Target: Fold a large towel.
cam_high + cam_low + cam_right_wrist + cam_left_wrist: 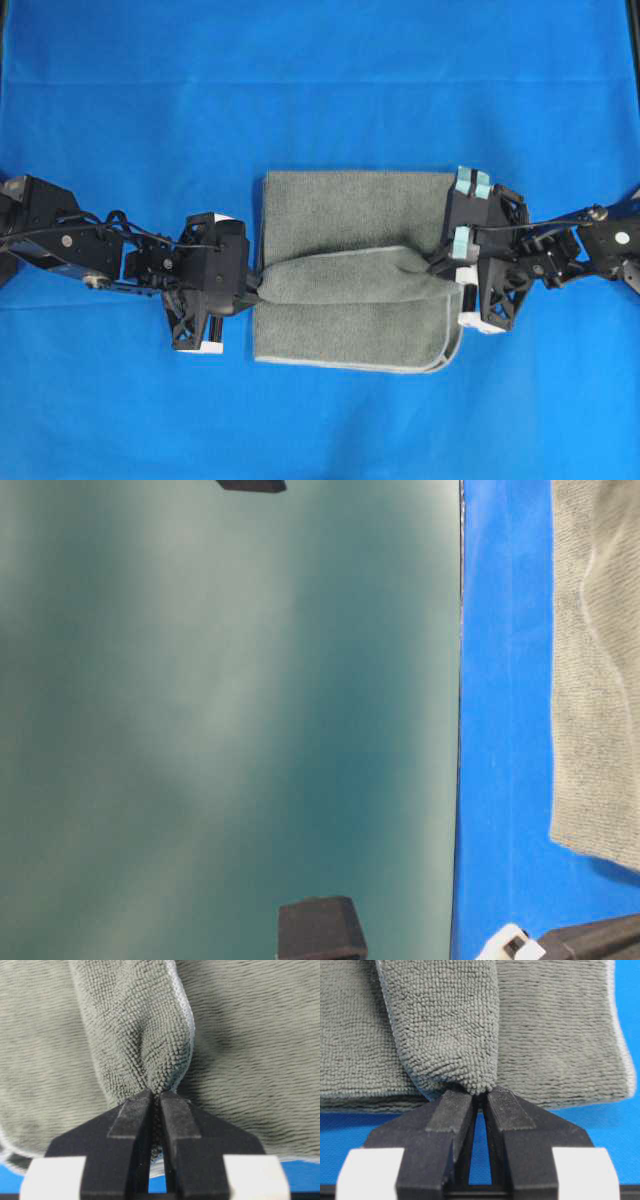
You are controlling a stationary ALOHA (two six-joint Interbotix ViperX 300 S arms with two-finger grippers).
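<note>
The grey-green towel (350, 270) lies folded on the blue sheet, several layers thick, with a pale stitched edge. A raised band of its top layer stretches across the middle between both grippers. My left gripper (256, 283) is shut on the towel's left end; in the left wrist view the cloth (450, 1035) bunches into the pinched fingertips (480, 1094). My right gripper (436, 262) is shut on the right end; the right wrist view shows a fold of towel (140, 1025) squeezed between the closed tips (156, 1095). The table-level view catches only the towel's edge (600, 680).
The blue sheet (320, 80) covers the whole table around the towel. Both black arms lie low along the table's mid line, left (70, 245) and right (580, 245). The table-level view is mostly a blurred teal surface (220, 720).
</note>
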